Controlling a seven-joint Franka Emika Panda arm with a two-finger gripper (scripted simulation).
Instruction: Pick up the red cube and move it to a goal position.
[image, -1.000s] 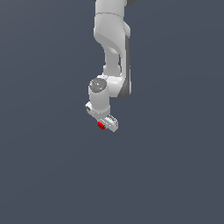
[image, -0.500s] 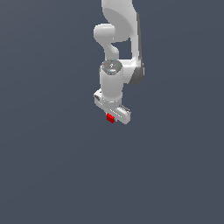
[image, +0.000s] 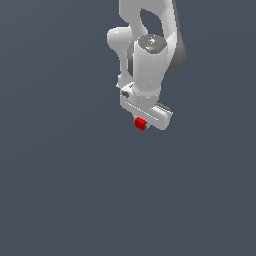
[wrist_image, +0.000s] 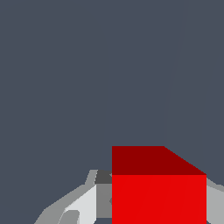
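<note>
The red cube (image: 140, 124) is tiny and bright red, tucked under the white hand of the arm in the exterior view. My gripper (image: 142, 125) is shut on it and holds it above the grey floor; the fingers themselves are mostly hidden by the hand. In the wrist view the red cube (wrist_image: 158, 192) fills the near part of the picture, held between the grey-white fingers (wrist_image: 81, 203), with my gripper (wrist_image: 153, 205) closed around it.
The white arm (image: 147, 45) comes down from the top of the exterior view. A plain dark grey floor (image: 65, 190) lies all around, with no other objects in view.
The arm has swung toward the exterior view's right and risen, carrying the red cube with it. The wrist has turned. The grip is unchanged.
</note>
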